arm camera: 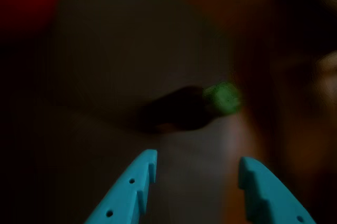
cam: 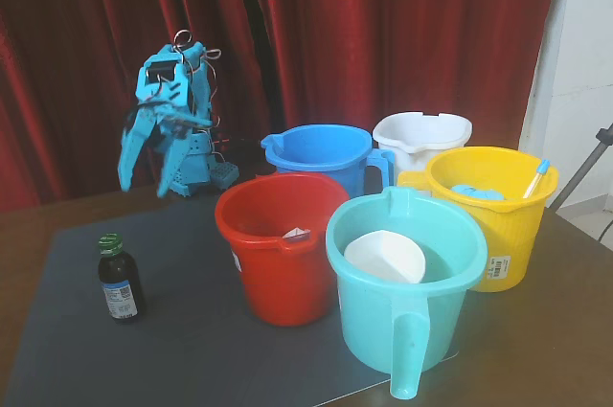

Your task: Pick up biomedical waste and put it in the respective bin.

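The biomedical waste is a small dark brown bottle [cam: 120, 279] with a green cap and a blue-and-white label. It stands upright on the grey mat [cam: 192, 330] at the front left in the fixed view. In the wrist view it shows blurred, with its green cap [arm camera: 223, 98] at centre right. My turquoise gripper [cam: 146, 175] hangs open and empty at the back left, well behind and above the bottle. In the wrist view the gripper [arm camera: 197, 165] enters from the bottom edge, fingers apart.
Several buckets stand to the right of the bottle: a red one [cam: 259, 263], a turquoise one [cam: 383, 330] holding a white cup [cam: 383, 256], a blue one [cam: 326, 153], a white one [cam: 421, 134] and a yellow one [cam: 508, 225]. A red curtain hangs behind.
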Motion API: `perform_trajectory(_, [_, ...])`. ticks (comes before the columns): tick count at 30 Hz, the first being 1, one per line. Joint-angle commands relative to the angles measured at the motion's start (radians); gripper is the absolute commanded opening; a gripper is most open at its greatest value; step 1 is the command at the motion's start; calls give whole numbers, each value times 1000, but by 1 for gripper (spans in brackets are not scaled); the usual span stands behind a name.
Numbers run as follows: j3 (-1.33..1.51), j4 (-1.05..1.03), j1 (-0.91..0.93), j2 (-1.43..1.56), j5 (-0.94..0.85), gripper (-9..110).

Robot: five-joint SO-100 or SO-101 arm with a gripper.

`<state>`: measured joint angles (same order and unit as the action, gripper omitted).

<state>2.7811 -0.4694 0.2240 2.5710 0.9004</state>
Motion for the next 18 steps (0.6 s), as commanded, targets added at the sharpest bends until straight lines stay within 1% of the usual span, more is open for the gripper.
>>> perform_trajectory(1, [-49, 20, -9, -41, 130, 17])
perform_trajectory(3, [-40, 20, -35, -41, 227, 17])
perform_trajectory(5, [-34, 17, -78, -41, 365, 17])
perform_trajectory(8, [-6, 26, -95, -40, 462, 17])
perform_trajectory(11, [55, 114, -95, -40, 523, 17])
perform_trajectory(14, [152, 273, -115, -44, 565, 20])
perform_trajectory(18, [147, 255, -155, -41, 589, 31])
